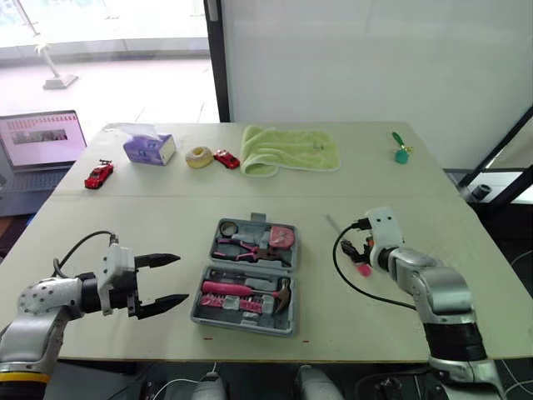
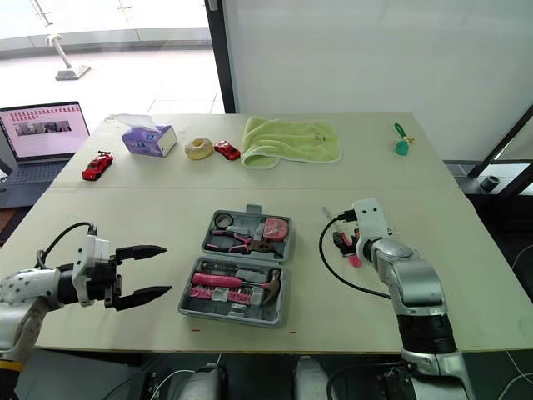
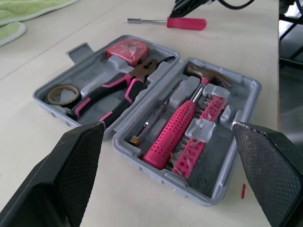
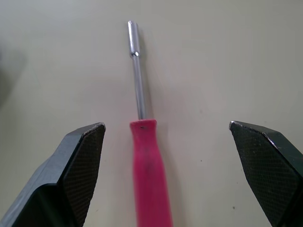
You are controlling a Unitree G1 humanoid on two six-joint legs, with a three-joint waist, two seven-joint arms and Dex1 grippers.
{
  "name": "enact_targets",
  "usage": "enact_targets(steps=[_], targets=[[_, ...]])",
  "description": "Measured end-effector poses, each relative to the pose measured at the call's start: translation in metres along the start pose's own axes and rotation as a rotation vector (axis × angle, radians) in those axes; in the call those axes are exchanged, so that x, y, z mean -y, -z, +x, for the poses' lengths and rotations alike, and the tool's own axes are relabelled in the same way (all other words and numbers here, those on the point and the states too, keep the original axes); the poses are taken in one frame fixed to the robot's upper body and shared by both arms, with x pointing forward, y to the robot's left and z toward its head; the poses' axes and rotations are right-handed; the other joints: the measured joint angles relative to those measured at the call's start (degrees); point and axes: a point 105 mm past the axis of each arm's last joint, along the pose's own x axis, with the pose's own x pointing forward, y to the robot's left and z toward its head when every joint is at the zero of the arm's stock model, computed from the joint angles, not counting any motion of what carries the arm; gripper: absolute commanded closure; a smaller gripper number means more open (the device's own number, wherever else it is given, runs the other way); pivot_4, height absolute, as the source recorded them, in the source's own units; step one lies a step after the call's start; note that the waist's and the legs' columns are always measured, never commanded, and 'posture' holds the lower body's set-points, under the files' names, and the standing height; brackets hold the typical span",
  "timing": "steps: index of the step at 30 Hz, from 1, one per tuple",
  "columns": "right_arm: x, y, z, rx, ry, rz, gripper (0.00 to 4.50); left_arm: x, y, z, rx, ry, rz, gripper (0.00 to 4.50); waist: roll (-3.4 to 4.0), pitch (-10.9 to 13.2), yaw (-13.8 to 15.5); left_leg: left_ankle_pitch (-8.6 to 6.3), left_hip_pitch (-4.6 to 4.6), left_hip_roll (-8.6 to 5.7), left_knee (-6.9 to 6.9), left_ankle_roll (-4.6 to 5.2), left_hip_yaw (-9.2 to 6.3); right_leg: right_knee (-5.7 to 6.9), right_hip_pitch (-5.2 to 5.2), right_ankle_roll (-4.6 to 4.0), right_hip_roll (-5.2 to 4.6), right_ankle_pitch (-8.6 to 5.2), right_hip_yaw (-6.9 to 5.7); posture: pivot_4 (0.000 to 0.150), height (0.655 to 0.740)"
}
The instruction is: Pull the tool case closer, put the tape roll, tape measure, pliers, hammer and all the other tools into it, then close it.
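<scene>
Nearest the robot, the left gripper (image 1: pixel 183 278) is hovering just above the desk (image 1: pixel 125 229). Its jaws are spread wide, holding nothing, and it is pointing right at the near-left side of the tool case (image 3: pixel 218 179). It is probably waiting there to steady the case or swing it shut once packing is finished.

The case is lying open and flat at the near middle of the desk, its two grey moulded halves joined along the middle. In the near half, a hammer (image 3: pixel 175 137) with a dotted pink handle is sitting in its recess, between a slim metal driver shaft (image 3: pixel 154 120) and a row of pink-held bits (image 3: pixel 199 146). In the far half, the pink-and-black pliers (image 3: pixel 118 90) are resting between the tape roll (image 3: pixel 64 94) on the left and the red tape measure (image 3: pixel 125 51) on the right.

Just right of the case, the right gripper (image 4: pixel 166 126) is hanging low over a pink-handled screwdriver (image 4: pixel 150 175). Its jaws are standing wide on either side of the handle without touching it, and the tool's shaft is pointing far and left. This reads as lining up for a grasp. The screwdriver seems to be the one tool lying outside the case, so packing is looking nearly done, with the closing yet to do.

Farther off, well apart from the work, a tissue box (image 1: pixel 150 148), a yellowish ring (image 1: pixel 198 157), two red toy cars (image 1: pixel 98 175) and a green towel (image 1: pixel 291 150) are lying along the far side.
</scene>
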Motion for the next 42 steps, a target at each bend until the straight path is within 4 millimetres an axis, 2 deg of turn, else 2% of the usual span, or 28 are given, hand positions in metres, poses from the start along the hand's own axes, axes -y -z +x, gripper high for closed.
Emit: enact_targets(steps=[1, 4, 5, 9, 15, 17, 19, 21, 24, 28, 35, 37, 38, 39, 41, 42], targets=[[0.000, 0.003, 0.004, -0.019, 0.004, 0.004, 0.29, 0.000, 0.000, 0.001, 0.003, 0.000, 0.001, 0.00, 0.01, 0.0, -0.1, 0.00, 0.00, 0.00, 0.00, 0.00, 0.00, 0.01, -0.01, 0.00, 0.00, 0.00, 0.00, 0.150, 0.7400], [-0.005, 0.008, 0.011, -0.044, -0.010, 0.016, 1.38, 0.003, 0.000, 0.001, 0.002, 0.000, 0.004, 0.00, 0.05, 0.0, -0.2, 0.00, 0.02, 0.00, 0.00, 0.00, -0.01, 0.04, -0.01, 0.00, 0.01, 0.01, 0.00, 0.150, 0.7400], [-0.007, 0.008, 0.012, -0.043, -0.017, 0.021, 2.00, 0.003, 0.000, 0.002, 0.005, -0.001, 0.005, 0.00, 0.04, 0.0, -0.2, 0.00, 0.02, 0.00, 0.01, 0.00, -0.01, 0.04, 0.00, 0.00, 0.01, 0.01, 0.00, 0.150, 0.7400], [-0.012, 0.008, 0.013, -0.036, -0.033, 0.028, 3.93, 0.009, 0.002, 0.004, 0.010, -0.013, -0.003, 0.00, 0.04, 0.0, -0.1, 0.00, 0.02, 0.00, 0.10, 0.00, 0.00, 0.04, 0.05, -0.02, 0.00, 0.01, 0.01, 0.150, 0.7400], [-0.019, 0.010, 0.001, -0.023, -0.037, 0.044, 3.93, 0.013, 0.002, 0.013, 0.012, 0.000, -0.018, 0.00, 0.09, 0.0, 0.0, 0.01, 0.00, 0.00, 0.07, 0.00, -0.01, 0.04, 0.00, 0.01, 0.01, 0.02, 0.01, 0.150, 0.7400], [-0.027, 0.009, -0.018, 0.018, -0.011, 0.094, 3.93, 0.011, -0.001, 0.014, 0.010, 0.003, -0.011, 0.00, 0.10, 0.0, 0.1, 0.01, -0.02, 0.01, -0.02, 0.00, -0.10, 0.10, -0.08, 0.03, 0.06, 0.01, -0.01, 0.150, 0.7400], [-0.045, 0.012, -0.040, 0.049, -0.002, 0.162, 3.93, 0.007, -0.003, 0.014, 0.004, 0.005, -0.010, 0.00, 0.11, 0.0, 0.1, 0.00, -0.02, 0.07, -0.09, 0.00, -0.19, 0.13, -0.11, 0.01, 0.14, 0.00, -0.06, 0.150, 0.7400], [-0.062, 0.024, -0.056, 0.035, -0.002, 0.201, 3.93, 0.003, -0.009, 0.016, 0.011, 0.007, -0.002, 0.00, 0.12, 0.0, 0.0, 0.00, -0.04, 0.08, -0.07, 0.00, -0.18, 0.12, -0.12, 0.01, 0.15, 0.00, -0.05, 0.150, 0.7400], [-0.076, 0.041, -0.070, -0.008, 0.024, 0.227, 3.93, 0.000, -0.015, 0.019, 0.017, 0.013, 0.002, 0.00, 0.11, 0.0, -0.1, 0.02, -0.04, 0.08, -0.02, -0.04, -0.10, 0.06, -0.10, -0.04, 0.14, 0.00, 0.01, 0.150, 0.7400], [-0.090, 0.073, -0.073, -0.111, 0.045, 0.203, 3.93, -0.001, -0.020, 0.022, 0.026, 0.031, 0.006, 0.00, 0.09, 0.0, -0.1, 0.05, -0.02, 0.08, -0.01, -0.08, -0.10, 0.05, -0.09, -0.30, 0.14, -0.08, 0.01, 0.150, 0.7400], [-0.092, 0.075, -0.058, -0.077, 0.042, 0.205, 3.93, -0.002, -0.015, 0.024, 0.020, 0.057, -0.010, 0.00, -0.09, -0.1, -1.1, 0.05, 0.02, 0.09, -0.04, -0.08, -0.11, 0.04, -0.05, -0.26, 0.14, -0.06, 0.01, 0.150, 0.7400], [-0.091, 0.076, -0.055, -0.063, 0.044, 0.215, 2.86, -0.002, -0.013, 0.024, 0.017, 0.059, -0.013, 0.00, -0.31, -0.2, -1.4, 0.05, 0.09, 0.10, -0.02, -0.08, -0.10, 0.04, 0.01, -0.29, 0.14, -0.06, 0.02, 0.150, 0.7400], [-0.091, 0.075, -0.053, -0.056, 0.042, 0.218, 2.67, -0.003, -0.013, 0.024, 0.018, 0.058, -0.007, 0.00, -0.38, -0.2, -1.4, 0.05, 0.09, 0.10, 0.00, -0.08, -0.11, 0.04, 0.03, -0.30, 0.14, -0.05, 0.02, 0.150, 0.7400], [-0.091, 0.075, -0.053, -0.052, 0.038, 0.221, 2.13, -0.003, -0.013, 0.024, 0.018, 0.058, -0.004, 0.00, -0.40, -0.3, -1.3, 0.05, 0.09, 0.10, 0.01, -0.08, -0.11, 0.04, 0.06, -0.31, 0.15, -0.06, 0.02, 0.150, 0.7400], [-0.091, 0.072, -0.054, -0.040, 0.025, 0.241, 1.33, -0.004, -0.011, 0.023, 0.017, 0.055, -0.003, 0.00, -0.39, -0.3, -1.2, 0.05, 0.06, 0.10, 0.01, -0.09, -0.11, 0.03, 0.06, -0.30, 0.15, -0.06, 0.03, 0.150, 0.7400], [-0.090, 0.071, -0.055, -0.038, 0.026, 0.250, 0.76, -0.004, -0.011, 0.023, 0.017, 0.054, -0.002, 0.00, -0.38, -0.3, -1.1, 0.05, 0.03, 0.10, 0.01, -0.09, -0.11, 0.02, 0.04, -0.29, 0.14, -0.06, 0.02, 0.150, 0.7400]])
